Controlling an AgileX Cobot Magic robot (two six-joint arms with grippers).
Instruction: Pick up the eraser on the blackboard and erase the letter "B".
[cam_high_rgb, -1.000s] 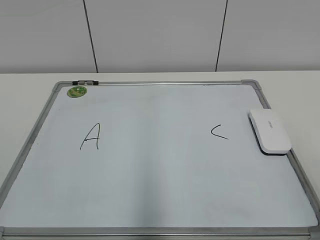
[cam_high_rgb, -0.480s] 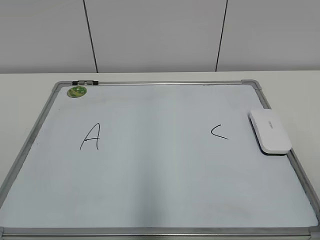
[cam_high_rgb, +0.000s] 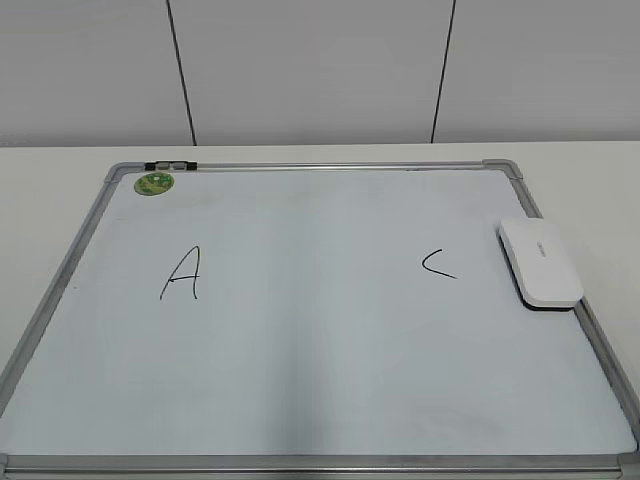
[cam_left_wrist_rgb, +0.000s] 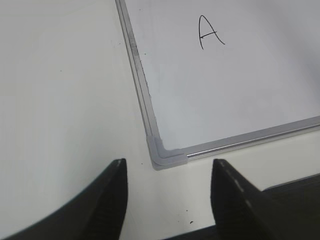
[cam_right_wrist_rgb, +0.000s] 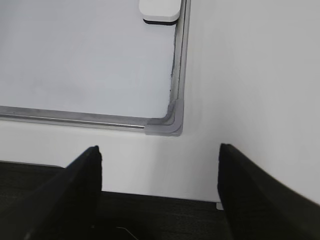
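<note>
The whiteboard (cam_high_rgb: 320, 330) lies flat on the table; its frame corners show in the left wrist view (cam_left_wrist_rgb: 165, 156) and the right wrist view (cam_right_wrist_rgb: 167, 125). The white eraser (cam_high_rgb: 540, 262) rests on its right edge and also shows in the right wrist view (cam_right_wrist_rgb: 159, 10). I see a black "A" (cam_high_rgb: 182, 272) and a "C" (cam_high_rgb: 438, 264); no letter "B" is visible between them. My left gripper (cam_left_wrist_rgb: 167, 170) is open and empty over the table near the board's near-left corner. My right gripper (cam_right_wrist_rgb: 159, 155) is open and empty near the near-right corner. Neither gripper shows in the exterior view.
A round green magnet (cam_high_rgb: 154, 183) sits at the board's far-left corner, beside a small black-and-silver clip (cam_high_rgb: 170, 165) on the frame. White table (cam_high_rgb: 50, 200) surrounds the board; a grey panelled wall stands behind.
</note>
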